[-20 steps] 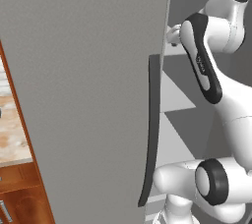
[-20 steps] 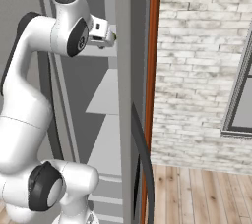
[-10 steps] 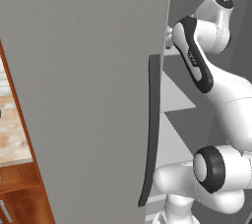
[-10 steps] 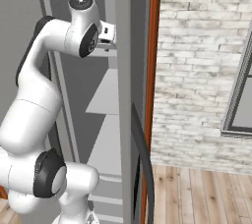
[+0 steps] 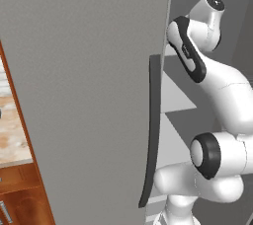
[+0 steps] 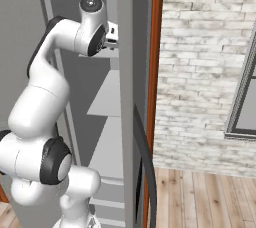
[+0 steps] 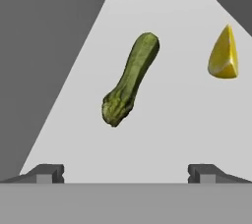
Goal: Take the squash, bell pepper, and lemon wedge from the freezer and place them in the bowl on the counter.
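Pale freezer shelf point(image 7: 162, 134) now fills the view as the wide-open end effector point(image 7: 125, 173) closes on the squash point(image 7: 130, 85), lemon wedge point(image 7: 224, 54) beside.

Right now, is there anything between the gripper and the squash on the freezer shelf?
Nothing visible: the shelf is bare between the open gripper and the squash. The lemon wedge lies apart, off to the side.

I'm seeing a whitewashed brick wall point(image 6: 200, 72), a dark-framed window point(image 6: 245, 97), plank wood floor point(image 6: 200, 197), reddish-brown cabinets point(image 5: 20, 194).
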